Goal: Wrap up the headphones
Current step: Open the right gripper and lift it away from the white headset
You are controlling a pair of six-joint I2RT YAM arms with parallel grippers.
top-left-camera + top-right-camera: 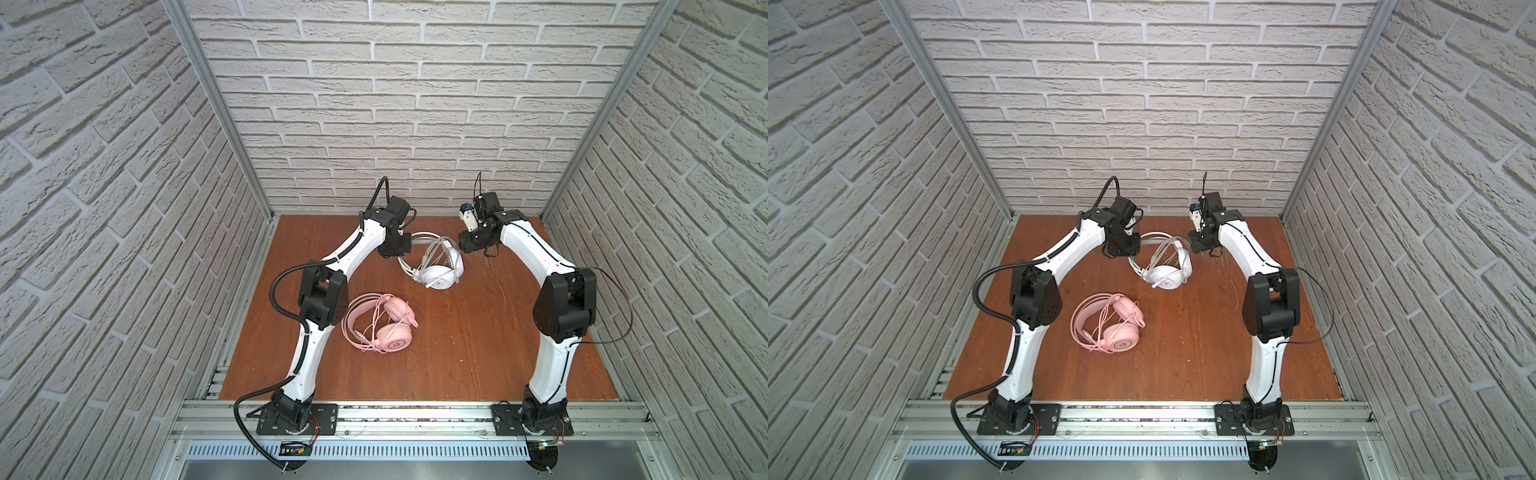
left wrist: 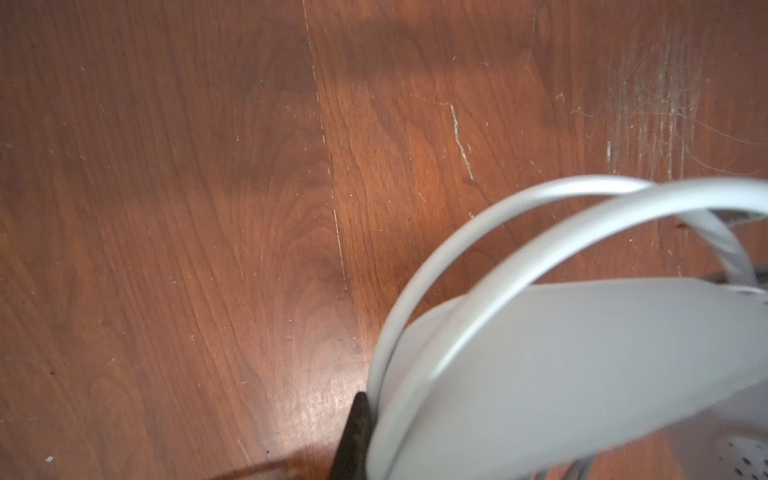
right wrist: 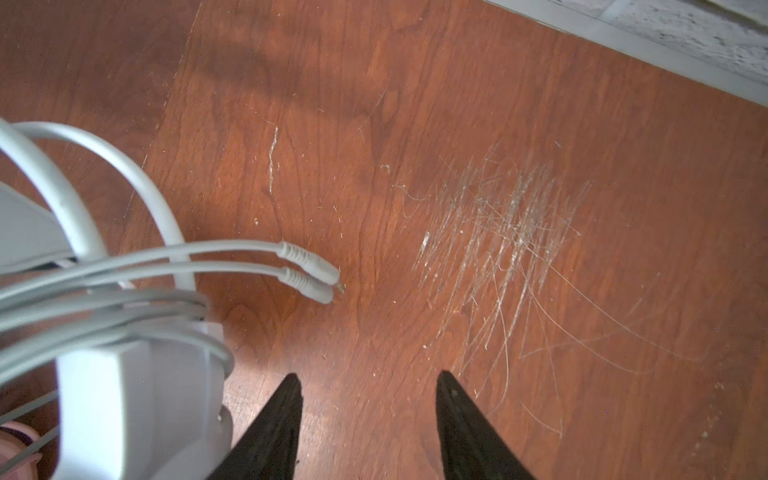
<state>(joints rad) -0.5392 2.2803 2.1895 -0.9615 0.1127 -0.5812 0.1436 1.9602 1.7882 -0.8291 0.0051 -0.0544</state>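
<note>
Pink headphones (image 1: 380, 324) lie nearest on the table (image 1: 457, 353), cord wound round; white headphones (image 1: 436, 266) behind, band clamped by left gripper (image 2: 357, 436), right gripper (image 3: 368, 415) parted, empty beside the plugs (image 3: 311, 274).

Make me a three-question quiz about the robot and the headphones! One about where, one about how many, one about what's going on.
1. Which headphones lie nearer the back wall?
A. pink
B. white
C. neither

2. How many plugs end the white cord?
A. one
B. two
C. four

3. What is the right gripper doing?
A. squeezing the cord
B. gripping the pink set
C. open, holding nothing

Answers:
1 B: in both top views the white headphones sit farther back than the pink headphones.
2 B: the right wrist view shows two plugs side by side over the table.
3 C: the right gripper has its fingers apart with only wood between.
</note>
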